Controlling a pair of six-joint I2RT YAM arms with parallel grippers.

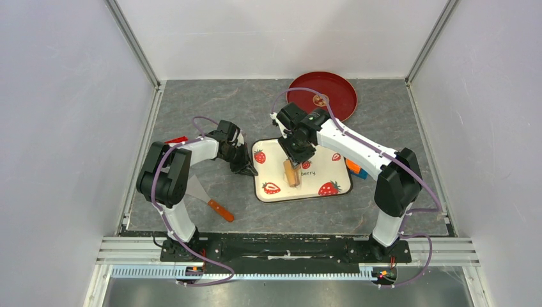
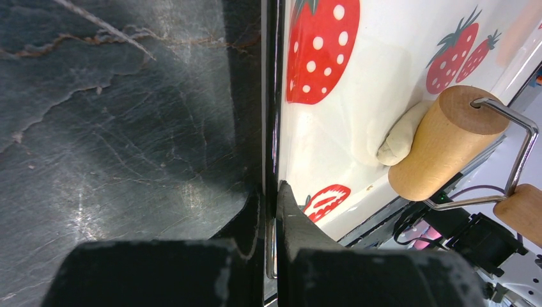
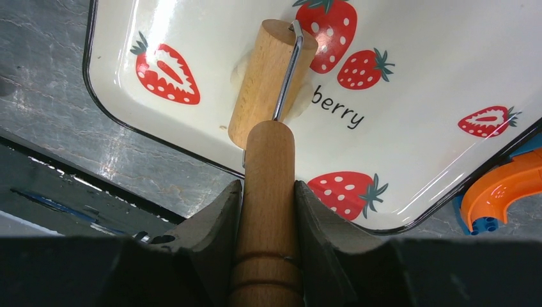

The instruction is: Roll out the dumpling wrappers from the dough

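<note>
Pale dough (image 2: 377,109) lies pressed flat on the white strawberry tray (image 1: 332,173), with a thicker lump (image 2: 399,141) against the wooden roller (image 2: 447,144). The roller (image 1: 292,173) rests on the dough near the tray's middle. My right gripper (image 3: 268,192) is shut on the roller's wooden handle (image 3: 268,160), and a wire frame joins handle and drum (image 3: 265,77). My left gripper (image 2: 271,192) is shut on the tray's dark left rim (image 2: 271,96), also visible from above (image 1: 248,167). Dumpling wrappers are out of view.
A red plate (image 1: 332,89) with a gold emblem lies at the back. A scraper with an orange handle (image 1: 220,210) lies front left on the grey mat. An orange and blue toy piece (image 3: 502,192) sits by the tray's right edge. White walls enclose the table.
</note>
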